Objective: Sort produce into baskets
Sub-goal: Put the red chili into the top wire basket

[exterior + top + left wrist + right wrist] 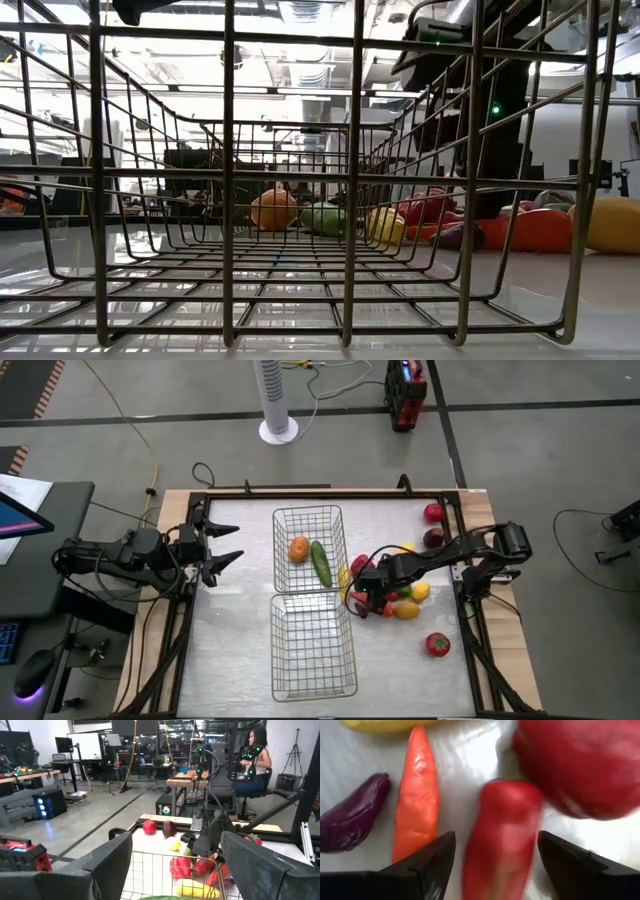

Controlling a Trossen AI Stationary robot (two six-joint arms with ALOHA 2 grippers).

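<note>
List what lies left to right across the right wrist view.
Purple eggplant → orange carrot → long red pepper → big round red piece.

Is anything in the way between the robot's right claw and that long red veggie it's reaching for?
No. The right gripper hangs open right over the long red pepper, nothing between them. An orange carrot and a big red piece lie close beside it.

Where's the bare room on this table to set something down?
Free: the near basket is empty, and the table is bare between the left gripper and both baskets. Crowded: the produce pile under the right gripper, beside the far basket.
</note>
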